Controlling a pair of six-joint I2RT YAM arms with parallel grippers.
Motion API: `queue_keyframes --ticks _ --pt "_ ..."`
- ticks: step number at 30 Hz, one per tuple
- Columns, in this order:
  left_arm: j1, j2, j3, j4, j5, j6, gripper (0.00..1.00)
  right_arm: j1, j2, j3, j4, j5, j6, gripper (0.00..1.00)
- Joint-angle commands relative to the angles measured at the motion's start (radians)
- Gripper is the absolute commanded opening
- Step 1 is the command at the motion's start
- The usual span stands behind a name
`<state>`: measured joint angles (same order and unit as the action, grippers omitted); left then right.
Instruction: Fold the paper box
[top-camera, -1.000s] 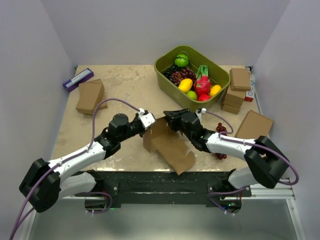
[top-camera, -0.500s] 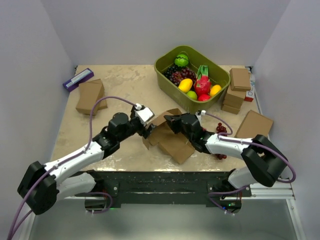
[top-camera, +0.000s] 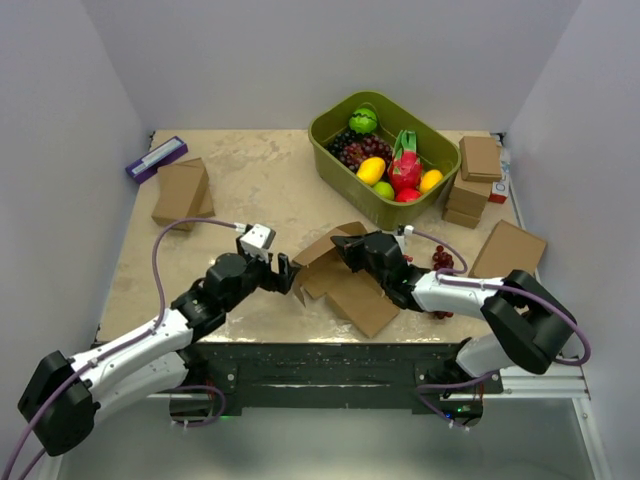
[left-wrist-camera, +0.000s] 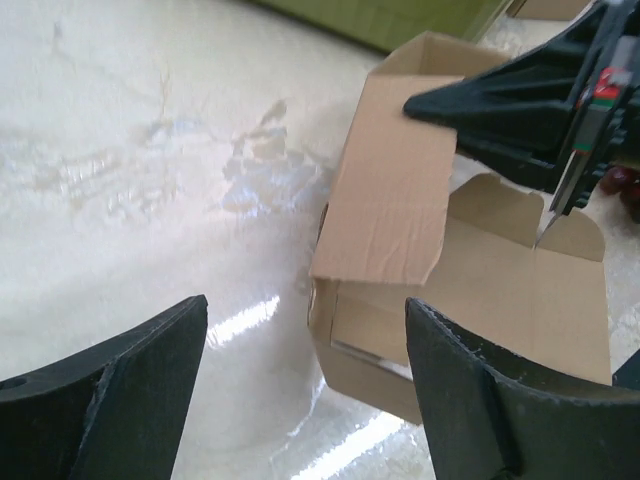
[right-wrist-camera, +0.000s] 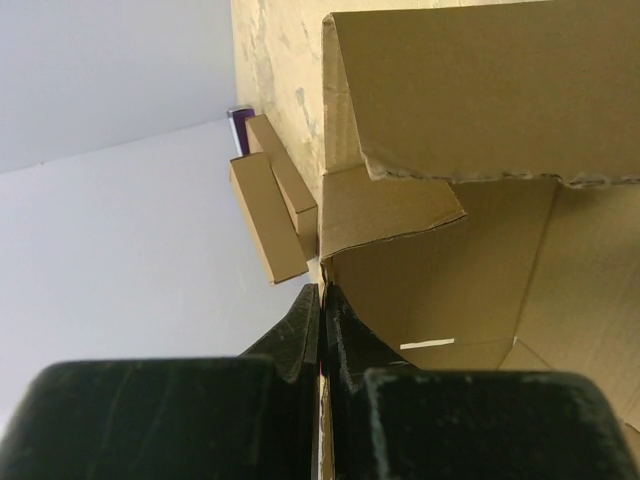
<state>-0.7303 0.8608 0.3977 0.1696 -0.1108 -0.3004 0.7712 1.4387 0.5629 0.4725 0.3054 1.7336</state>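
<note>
2 claws: right gripper (top-camera: 342, 249) pinches the paper box (top-camera: 355, 295) by 1 wall, left gripper (top-camera: 288, 278) gapes just short of it; that thin pinch could slip, unfolding flaps.

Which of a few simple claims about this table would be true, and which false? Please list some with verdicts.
1. The left gripper is open. True.
2. The right gripper holds grapes. False: it is shut on a flap of the paper box.
3. The green bin holds fruit. True.
4. The paper box is fully closed. False: it is half-folded, with flaps standing open.
5. The left gripper grips the paper box. False: its fingers stand apart beside it, holding nothing.
</note>
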Motion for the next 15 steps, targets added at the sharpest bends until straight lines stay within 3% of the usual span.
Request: queue_keyframes --ticks 1,9,15 --pt "-0.034 -0.013 -0.031 0.036 -0.072 -0.118 0.85 -0.001 -0.018 -0.003 0.011 0.046 -0.023 0.00" --pt "-0.061 0.012 -0.083 0.033 -0.050 -0.158 0.82 0.000 -0.031 -0.031 0.012 0.067 -0.022 0.00" --pt "-0.060 -0.042 -0.076 -0.120 -0.185 -0.157 0.81 -0.001 -0.069 -0.037 -0.037 0.101 -0.026 0.00"
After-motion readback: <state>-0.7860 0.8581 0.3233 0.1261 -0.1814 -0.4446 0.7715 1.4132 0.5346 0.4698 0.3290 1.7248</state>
